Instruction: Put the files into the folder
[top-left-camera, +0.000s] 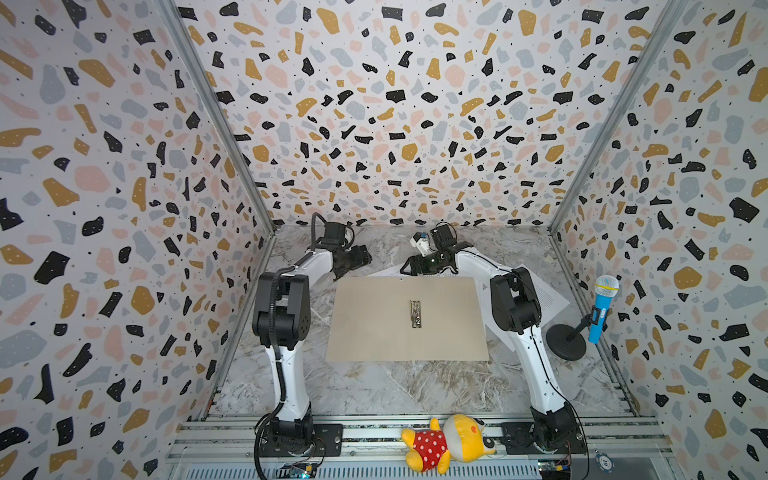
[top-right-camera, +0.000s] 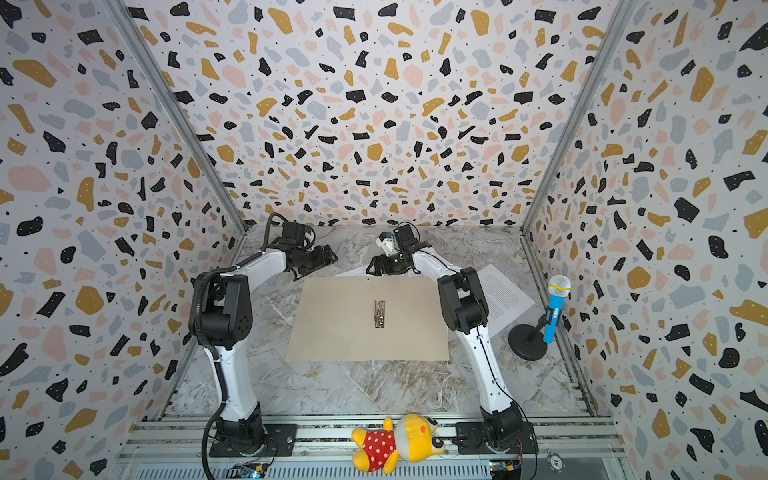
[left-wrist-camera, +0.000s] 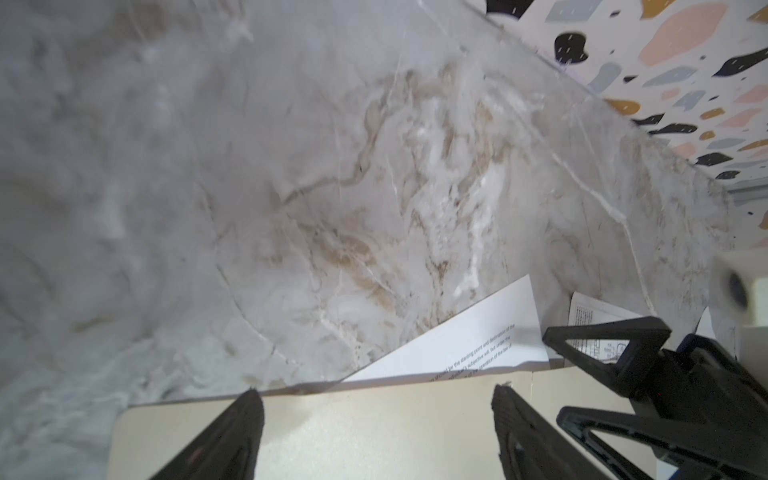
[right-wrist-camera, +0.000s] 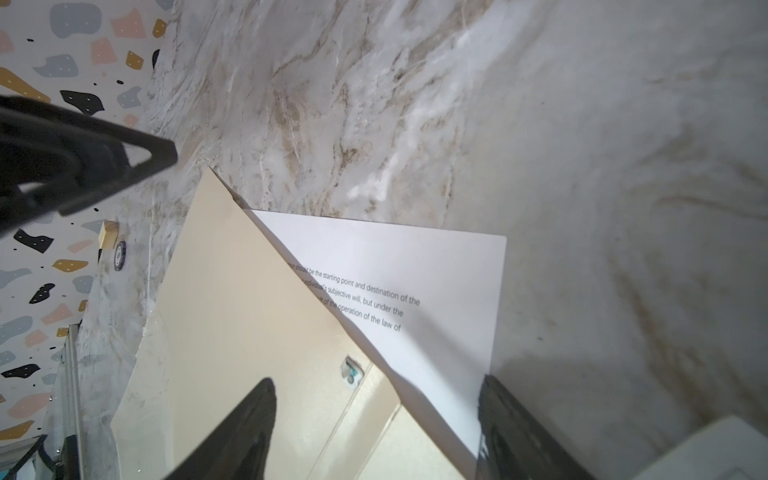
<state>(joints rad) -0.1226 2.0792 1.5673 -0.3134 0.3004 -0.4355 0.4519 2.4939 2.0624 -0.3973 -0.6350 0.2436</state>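
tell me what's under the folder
Poking out from under the folder: a text sheet and a drawing sheet at its far edge, a second text sheet past its right side. How far they run beneath, and anything else there, is covered.

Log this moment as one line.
folder: open flat, clip up | files: outside, partly under folder | left gripper: open, empty, at far edge | right gripper: open, empty, at far edge
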